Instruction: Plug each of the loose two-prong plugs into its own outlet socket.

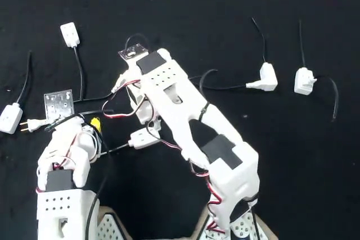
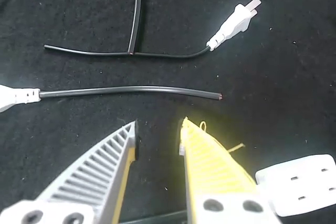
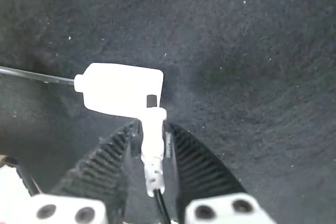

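Note:
My right gripper [image 3: 153, 129] is shut on a white two-prong plug [image 3: 154, 135] whose front end meets a white outlet socket [image 3: 123, 90]. In the high view this socket [image 1: 140, 139] lies at mid-table under the right arm, with the right gripper [image 1: 151, 129] just beside it. My left gripper [image 2: 157, 129] hangs open above bare cloth with nothing between its grey and yellow fingers. Beyond it lies a loose white plug [image 2: 236, 22] on a black cable, and a white outlet socket [image 2: 299, 184] sits close beside the yellow finger. The high view shows that plug [image 1: 32, 123] by the right arm's wrist and that socket [image 1: 10, 117] just right of the left gripper [image 1: 84, 119].
The table is covered in black cloth. Another socket [image 1: 70, 34] lies far left, its cable [image 2: 131, 91] running up the table. Two white sockets [image 1: 267, 78] [image 1: 304, 81] with cables rest at the right. Small metal plates [image 1: 59, 104] [image 1: 133, 53] lie near the arms.

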You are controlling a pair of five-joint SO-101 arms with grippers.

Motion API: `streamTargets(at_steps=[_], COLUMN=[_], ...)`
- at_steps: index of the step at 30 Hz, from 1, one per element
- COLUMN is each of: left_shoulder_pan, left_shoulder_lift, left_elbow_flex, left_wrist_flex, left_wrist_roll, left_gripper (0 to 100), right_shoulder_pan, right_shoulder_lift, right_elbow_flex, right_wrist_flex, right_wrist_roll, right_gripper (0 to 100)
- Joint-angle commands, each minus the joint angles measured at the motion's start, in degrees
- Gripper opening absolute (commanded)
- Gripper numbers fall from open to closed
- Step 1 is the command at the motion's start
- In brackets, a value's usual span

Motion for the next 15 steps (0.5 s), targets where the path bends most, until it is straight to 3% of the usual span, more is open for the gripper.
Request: streamTargets(at_steps=[1, 15], left_shoulder_pan=[-0.7, -1.0], left_shoulder_lift=[0.2, 0.2], left_elbow_flex=[-3.6, -3.6], left_wrist_flex=[-0.5, -0.5], left_wrist_roll=[0.7, 0.7], left_gripper=[14, 14], right_shoulder_pan=[-2.1, -2.1], right_shoulder_lift=[-0.2, -0.2], right_elbow_flex=[-2.1, 1.1], right_wrist_flex=[0.9, -0.4], right_wrist_roll=[-0.6, -0.6], right_gripper=[1.1, 1.1])
